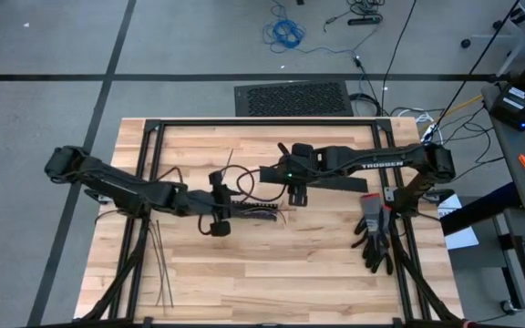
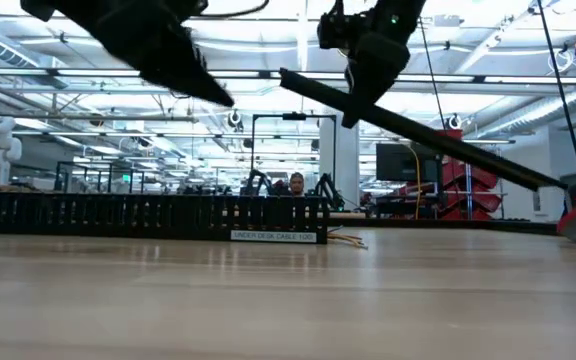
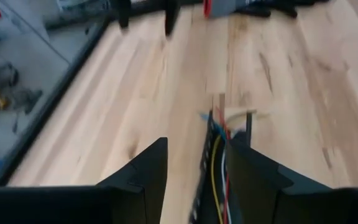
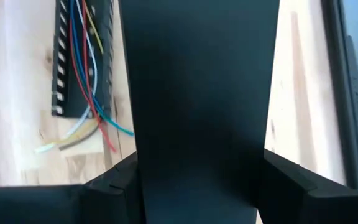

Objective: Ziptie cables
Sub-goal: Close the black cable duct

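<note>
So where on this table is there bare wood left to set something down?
The widest free patch is the near middle of the table, between the zipties and the black gloves. A thinner strip lies along the far edge. The centre is crowded: the slotted duct with the cables, the left gripper, and the right gripper clamping a flat black cover.

Your scene is bright and evenly lit from overhead; ceiling strip lights point(image 2: 268, 75) glare white in the low view, silhouetting both arms against them. Shadows on the wooden table point(image 1: 272, 264) stay soft and faint. Your left wrist view is blurred throughout. In the right wrist view the near black cover point(image 4: 197, 106) is a featureless dark mass.
</note>
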Motion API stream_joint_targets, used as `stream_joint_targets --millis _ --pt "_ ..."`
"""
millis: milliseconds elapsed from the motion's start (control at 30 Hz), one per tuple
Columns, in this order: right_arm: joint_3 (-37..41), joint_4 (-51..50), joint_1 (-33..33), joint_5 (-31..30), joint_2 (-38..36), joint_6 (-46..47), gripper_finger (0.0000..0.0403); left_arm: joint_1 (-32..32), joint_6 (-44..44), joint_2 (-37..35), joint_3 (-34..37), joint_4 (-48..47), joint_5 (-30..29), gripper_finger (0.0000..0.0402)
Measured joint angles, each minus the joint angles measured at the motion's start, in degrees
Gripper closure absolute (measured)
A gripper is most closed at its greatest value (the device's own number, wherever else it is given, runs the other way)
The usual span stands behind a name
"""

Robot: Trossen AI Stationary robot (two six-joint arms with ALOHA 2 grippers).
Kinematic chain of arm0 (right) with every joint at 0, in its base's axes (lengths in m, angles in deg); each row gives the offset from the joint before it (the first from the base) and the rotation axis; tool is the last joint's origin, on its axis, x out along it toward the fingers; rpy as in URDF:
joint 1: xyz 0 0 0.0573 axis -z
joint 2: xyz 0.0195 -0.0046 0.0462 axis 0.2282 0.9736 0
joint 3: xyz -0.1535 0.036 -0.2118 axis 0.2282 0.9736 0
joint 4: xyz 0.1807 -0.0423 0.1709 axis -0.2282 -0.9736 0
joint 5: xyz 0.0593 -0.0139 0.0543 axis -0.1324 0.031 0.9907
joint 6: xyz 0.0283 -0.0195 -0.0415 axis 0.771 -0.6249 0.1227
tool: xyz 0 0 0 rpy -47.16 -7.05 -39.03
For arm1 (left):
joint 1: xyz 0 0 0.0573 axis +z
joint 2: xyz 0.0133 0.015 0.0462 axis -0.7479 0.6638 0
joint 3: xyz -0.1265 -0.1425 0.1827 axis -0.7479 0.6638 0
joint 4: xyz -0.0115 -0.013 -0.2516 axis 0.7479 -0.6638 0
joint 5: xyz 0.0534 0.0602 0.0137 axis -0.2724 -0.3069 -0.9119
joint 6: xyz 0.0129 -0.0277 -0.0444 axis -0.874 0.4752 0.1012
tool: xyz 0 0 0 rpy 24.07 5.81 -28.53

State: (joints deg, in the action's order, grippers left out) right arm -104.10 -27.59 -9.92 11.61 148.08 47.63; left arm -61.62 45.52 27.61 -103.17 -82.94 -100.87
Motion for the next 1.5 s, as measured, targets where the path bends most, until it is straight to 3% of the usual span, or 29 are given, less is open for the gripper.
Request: stream_joint_targets --millis 233,500,933,1167,1333,1500 --pt "-0.43 -7.66 0.79 -3.32 1.25 1.1 0.019 -0.11 6.71 3.09 0.02 -7.61 0.66 0.0242" --pt "-0.41 -11.11 0.76 -3.48 5.8 3.24 0.0194 -0.11 7.8 5.12 0.02 -7.99 1.19 0.0242" --pt "-0.34 -12.64 -0.81 0.83 14.5 3.36 0.0194 -0.33 9.67 5.58 2.5 -8.17 9.96 0.0236" --pt "-0.34 -12.6 -2.27 0.89 14.47 3.99 0.0194 -0.33 1.55 10.66 2.84 0.37 13.65 0.0171" --pt "-0.34 -12.73 -2.32 0.87 14.42 4.22 0.0194 1.38 -3.01 14.01 2.31 2.12 11.24 0.0114" --pt "-0.34 -14.31 -2.27 1.08 14.38 4.23 0.0194 5.62 -3.39 14.37 2.19 4.05 10.4 0.0087"
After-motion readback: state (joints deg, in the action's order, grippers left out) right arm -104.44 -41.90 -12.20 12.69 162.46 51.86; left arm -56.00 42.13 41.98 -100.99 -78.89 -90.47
